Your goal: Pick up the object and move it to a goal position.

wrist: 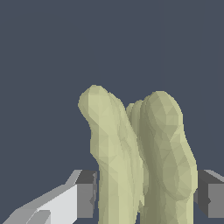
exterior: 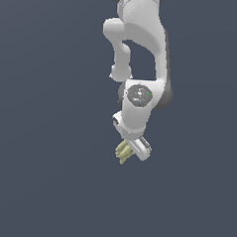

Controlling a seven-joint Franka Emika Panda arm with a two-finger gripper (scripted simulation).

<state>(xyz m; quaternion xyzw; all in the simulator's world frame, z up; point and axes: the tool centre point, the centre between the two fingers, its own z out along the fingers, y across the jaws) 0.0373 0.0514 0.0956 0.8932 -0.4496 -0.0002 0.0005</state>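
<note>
The object is a small pale yellow-green bunch of curved banana-like fingers [exterior: 122, 151]. In the exterior view it pokes out from under the white gripper [exterior: 130, 150] at the end of the white arm. In the wrist view the bunch [wrist: 140, 162] fills the gap between the two fingers, with the grey pads [wrist: 86, 193] pressed against its sides. The gripper [wrist: 144, 194] is shut on the bunch. In the exterior view the fingertips are hidden behind the gripper body and the bunch.
The white arm [exterior: 142, 47] comes down from the upper middle of the exterior view. All around is a plain dark blue-grey ground [exterior: 45, 136] with no other objects and no goal marker in view.
</note>
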